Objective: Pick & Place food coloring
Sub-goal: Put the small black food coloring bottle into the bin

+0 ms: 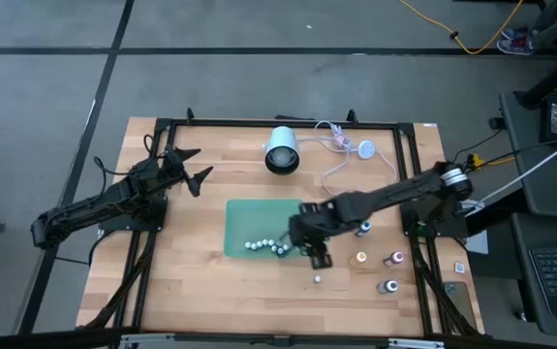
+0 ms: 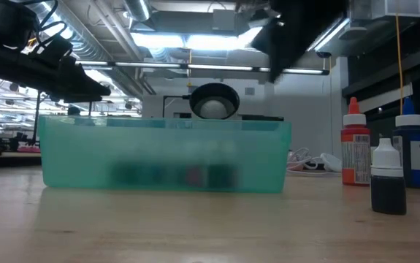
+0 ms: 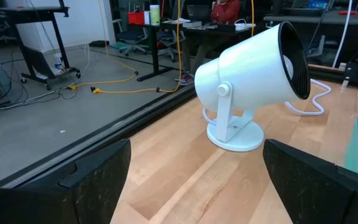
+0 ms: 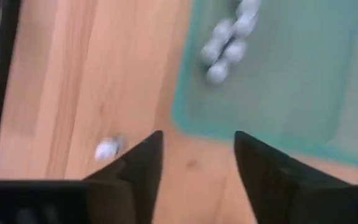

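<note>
A teal tray point(image 1: 259, 218) stands mid-table. Several food coloring bottles point(image 1: 266, 247) stand upright in its near right corner, pale caps up point(image 4: 227, 38). More bottles stand on the bare wood to the right: one pale-capped point(image 1: 317, 279) point(image 4: 107, 148), orange point(image 1: 360, 259), red point(image 1: 394, 259), dark grey point(image 1: 387, 286) and blue point(image 1: 365, 228). My right gripper point(image 1: 314, 254) point(image 4: 197, 155) hovers above the tray's near right corner, pointing steeply down, open, with nothing between its fingers. My left gripper point(image 1: 189, 167) point(image 3: 194, 199) waits open at the far left.
A white lamp-like device point(image 1: 281, 150) point(image 3: 253, 81) stands on its round base at the table's far side, with a white cable point(image 1: 341, 145) trailing to its right. A black frame point(image 1: 409, 174) runs around the tabletop. Bare wood lies left of the tray.
</note>
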You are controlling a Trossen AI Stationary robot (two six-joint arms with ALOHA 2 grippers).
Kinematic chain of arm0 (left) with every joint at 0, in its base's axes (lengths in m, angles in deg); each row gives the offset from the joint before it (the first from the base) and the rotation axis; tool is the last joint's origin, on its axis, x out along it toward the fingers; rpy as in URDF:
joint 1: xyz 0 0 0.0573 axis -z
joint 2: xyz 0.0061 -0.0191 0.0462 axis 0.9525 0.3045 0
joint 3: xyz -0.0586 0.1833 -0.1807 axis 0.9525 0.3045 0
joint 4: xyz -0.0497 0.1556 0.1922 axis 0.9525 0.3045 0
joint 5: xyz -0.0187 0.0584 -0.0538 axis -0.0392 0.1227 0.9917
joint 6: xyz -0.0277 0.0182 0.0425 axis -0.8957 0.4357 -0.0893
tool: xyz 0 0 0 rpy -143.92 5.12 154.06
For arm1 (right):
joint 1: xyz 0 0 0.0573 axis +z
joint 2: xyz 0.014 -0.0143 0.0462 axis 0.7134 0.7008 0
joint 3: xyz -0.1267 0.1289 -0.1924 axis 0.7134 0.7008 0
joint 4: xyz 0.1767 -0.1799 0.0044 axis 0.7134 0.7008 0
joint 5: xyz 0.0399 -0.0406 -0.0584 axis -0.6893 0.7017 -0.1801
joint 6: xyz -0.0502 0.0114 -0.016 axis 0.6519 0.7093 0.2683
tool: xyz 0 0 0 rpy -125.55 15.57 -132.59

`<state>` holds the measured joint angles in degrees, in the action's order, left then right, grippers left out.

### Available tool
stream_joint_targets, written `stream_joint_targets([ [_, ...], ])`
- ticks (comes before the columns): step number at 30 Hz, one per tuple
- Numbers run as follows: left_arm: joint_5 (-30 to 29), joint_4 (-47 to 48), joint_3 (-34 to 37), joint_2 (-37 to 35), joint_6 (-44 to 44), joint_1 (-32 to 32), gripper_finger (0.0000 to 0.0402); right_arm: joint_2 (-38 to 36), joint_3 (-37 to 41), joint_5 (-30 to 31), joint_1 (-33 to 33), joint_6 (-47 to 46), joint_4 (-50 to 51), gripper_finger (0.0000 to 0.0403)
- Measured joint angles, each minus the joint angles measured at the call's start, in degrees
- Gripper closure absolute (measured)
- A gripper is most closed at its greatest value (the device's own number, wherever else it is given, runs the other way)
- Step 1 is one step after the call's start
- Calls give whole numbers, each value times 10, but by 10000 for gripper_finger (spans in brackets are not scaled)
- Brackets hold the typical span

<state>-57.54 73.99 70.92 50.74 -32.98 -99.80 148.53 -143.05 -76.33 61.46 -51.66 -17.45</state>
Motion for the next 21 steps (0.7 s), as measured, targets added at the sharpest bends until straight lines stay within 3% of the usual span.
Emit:
stream_joint_targets([
  [4, 0, 0, 0, 0, 0, 0, 41, -39, 67, -10, 38, 8, -8, 149],
  [8, 0, 0, 0, 0, 0, 0, 41, -60, 120, -38, 75, -4, -50, 117],
  [21, 0, 0, 0, 0, 0, 0, 41, -56, 208, -42, 148, -35, -190, 129],
])
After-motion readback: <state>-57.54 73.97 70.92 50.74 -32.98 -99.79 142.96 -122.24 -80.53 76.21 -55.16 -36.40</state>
